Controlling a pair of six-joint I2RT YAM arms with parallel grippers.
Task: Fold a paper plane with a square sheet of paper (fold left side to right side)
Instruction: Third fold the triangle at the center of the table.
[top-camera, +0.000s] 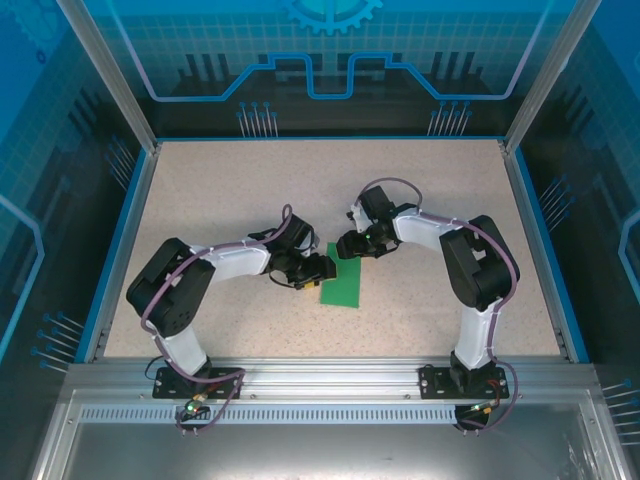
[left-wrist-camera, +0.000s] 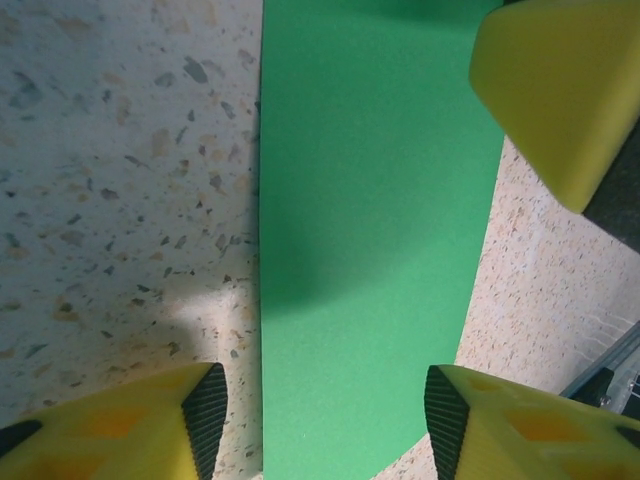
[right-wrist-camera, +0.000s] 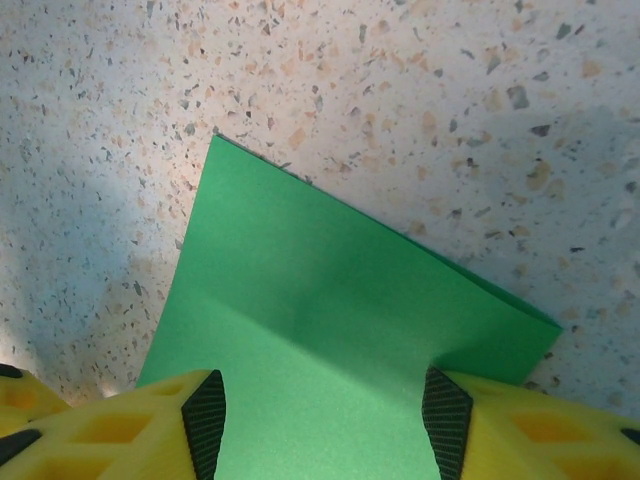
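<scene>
The square sheet of paper (top-camera: 343, 280) lies on the speckled table (top-camera: 250, 200) as a narrow bright green rectangle, apparently folded double: a second layer edge shows along its far side (right-wrist-camera: 330, 290). My left gripper (top-camera: 322, 268) sits at its left long edge, open, fingers straddling the strip (left-wrist-camera: 370, 250) without pinching it (left-wrist-camera: 322, 430). My right gripper (top-camera: 345, 247) hovers at the strip's far end, open, with the paper spanning the gap between its pads (right-wrist-camera: 325, 420). One yellow finger (left-wrist-camera: 560, 90) of the right gripper shows in the left wrist view. The paper plane is out of view.
A raised blue rim (top-camera: 120, 250) borders the table on the left, back and right. Aluminium posts (top-camera: 105, 70) and clear panels enclose the cell. Both arm bases are bolted to the metal rail (top-camera: 330, 375) at the near edge.
</scene>
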